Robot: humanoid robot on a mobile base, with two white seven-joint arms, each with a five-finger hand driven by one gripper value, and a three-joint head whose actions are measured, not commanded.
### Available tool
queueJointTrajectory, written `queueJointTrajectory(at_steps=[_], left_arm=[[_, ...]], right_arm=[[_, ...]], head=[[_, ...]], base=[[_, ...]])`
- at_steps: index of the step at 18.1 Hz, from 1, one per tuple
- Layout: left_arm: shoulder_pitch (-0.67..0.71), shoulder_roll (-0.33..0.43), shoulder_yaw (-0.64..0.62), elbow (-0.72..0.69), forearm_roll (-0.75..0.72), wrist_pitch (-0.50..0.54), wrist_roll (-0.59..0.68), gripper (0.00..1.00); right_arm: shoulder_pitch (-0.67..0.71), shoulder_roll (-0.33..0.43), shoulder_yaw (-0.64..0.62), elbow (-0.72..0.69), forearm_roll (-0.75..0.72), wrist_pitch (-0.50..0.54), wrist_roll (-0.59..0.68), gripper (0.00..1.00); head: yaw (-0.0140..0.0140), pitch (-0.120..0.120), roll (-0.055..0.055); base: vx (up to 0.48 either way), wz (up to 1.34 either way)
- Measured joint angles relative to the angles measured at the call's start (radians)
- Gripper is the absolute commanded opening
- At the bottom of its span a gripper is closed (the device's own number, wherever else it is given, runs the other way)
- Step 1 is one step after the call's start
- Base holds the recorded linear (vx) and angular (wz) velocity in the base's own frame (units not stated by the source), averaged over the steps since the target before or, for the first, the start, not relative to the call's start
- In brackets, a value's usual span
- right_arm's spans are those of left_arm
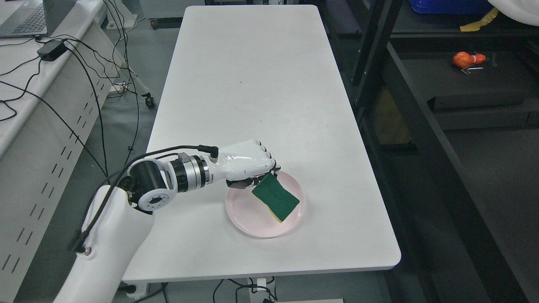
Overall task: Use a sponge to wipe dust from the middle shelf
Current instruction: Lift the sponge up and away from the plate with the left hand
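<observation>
**Head view: sponge pinched at one end over the plate**

Head view showed the left arm coming in from the lower left, its hand reaching over the near part of the tabletop. The fingers were curled under and pinched one end of the sponge; the rest of it slanted down over the pink plate, and whether the low end touched the plate could not be told. The right arm was not in view.

The sponge, green on top with a yellow edge beneath, was likely light, soft and easily squashed. A hold at one end would probably let it flop or twist under wiping pressure, so a grasp across the middle, green face out, looked the better choice. The plate seemed smooth and breakable and lay close under the hand.

Beyond the plate the tabletop ran on bare. To the right stood a dark shelf rack, well apart from the hand, with upright posts at its near side. An orange object lay on one shelf, and a blue bin sat higher up. At far left, cables trailed down from a side bench carrying a laptop.
</observation>
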Motion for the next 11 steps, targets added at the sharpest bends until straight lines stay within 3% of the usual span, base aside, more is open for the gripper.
queueJointTrajectory(at_steps=[5, 11], left_arm=[[0.009, -0.073, 0.156, -0.004, 0.276, 0.173, 0.015, 0.0], [0.094, -0.123, 0.261, -0.001, 0.716, 0.257, 0.404, 0.0]], right_arm=[[0.0, 0.0, 0.0, 0.0, 0.0, 0.0, 0.0, 1.0], [0.0, 0.0, 0.0, 0.0, 0.0, 0.0, 0.0, 1.0]], head=[[0.0, 0.0, 0.0], [0.0, 0.0, 0.0]], base=[[0.0, 0.0], [0.0, 0.0]])
